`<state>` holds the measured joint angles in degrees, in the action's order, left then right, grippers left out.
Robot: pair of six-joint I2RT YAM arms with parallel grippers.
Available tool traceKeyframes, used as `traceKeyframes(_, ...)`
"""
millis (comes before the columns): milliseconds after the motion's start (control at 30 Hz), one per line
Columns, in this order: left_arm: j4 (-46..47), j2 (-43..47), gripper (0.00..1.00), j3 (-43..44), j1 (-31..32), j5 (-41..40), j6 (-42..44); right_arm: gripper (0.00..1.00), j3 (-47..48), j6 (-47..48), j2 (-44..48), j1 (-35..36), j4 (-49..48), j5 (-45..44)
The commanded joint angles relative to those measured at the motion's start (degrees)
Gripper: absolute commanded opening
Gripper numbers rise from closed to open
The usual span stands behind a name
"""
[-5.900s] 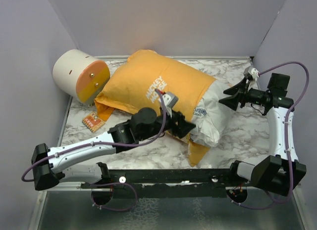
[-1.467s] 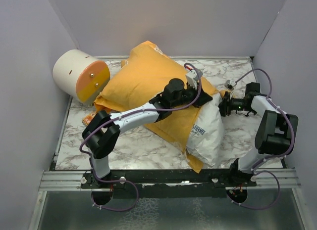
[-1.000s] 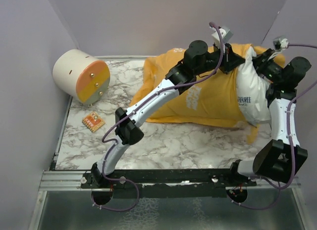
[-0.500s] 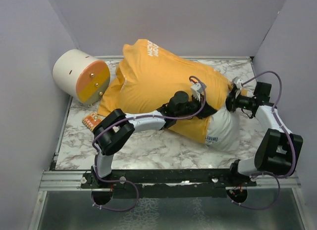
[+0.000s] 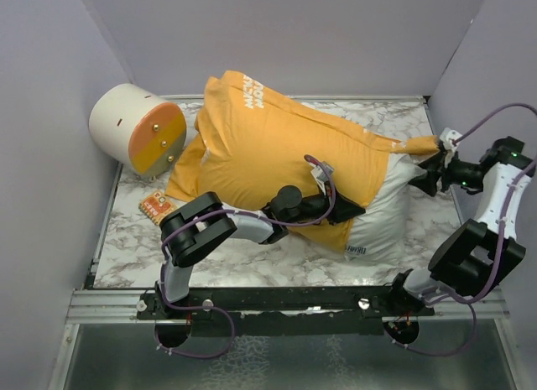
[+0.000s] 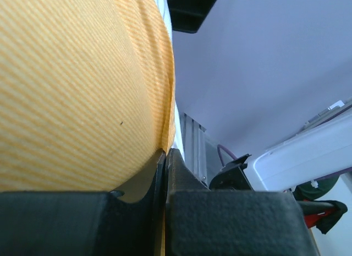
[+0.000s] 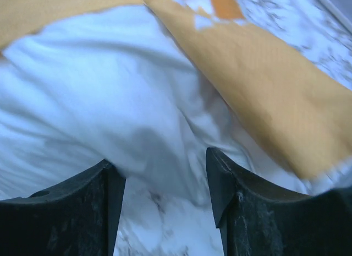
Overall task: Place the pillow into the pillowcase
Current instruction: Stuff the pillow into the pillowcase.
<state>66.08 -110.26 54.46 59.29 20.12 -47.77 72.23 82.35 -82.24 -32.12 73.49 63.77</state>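
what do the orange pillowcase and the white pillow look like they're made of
Orange-yellow thin pillowcase: woven cloth, matte, probably cotton blend; fine ribbed weave shows close up. Plump white rectangular pillow: soft matte fabric shell, creased and puffy, likely fibre-filled.

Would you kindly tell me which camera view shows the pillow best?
The top external view: the pillow pokes its white end out of the pillowcase, the rest bulging inside. The right wrist view gives only a blurred close-up of white fabric; the left wrist view, a thin white sliver beside orange cloth.
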Motion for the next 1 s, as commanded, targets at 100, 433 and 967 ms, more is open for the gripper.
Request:
traceKeyframes(100, -5.49, -3.45, 0.00, -2.60, 1.45, 2.31, -2.46, 0.79, 5.35, 2.46, 1.47, -7.91, 7.19, -6.87)
traceKeyframes(433, -10.17, 0.37, 0.00, 0.41, 4.21, 3.14, 3.19, 0.89, -12.91, -10.17, 3.09, 10.07, -5.86, 4.80)
traceKeyframes(967, -33.40, 2.44, 0.00, 38.32, -3.10, 9.98, 14.63, 0.01, -21.94, -113.50, 8.32, 27.20, -106.28, -5.95)
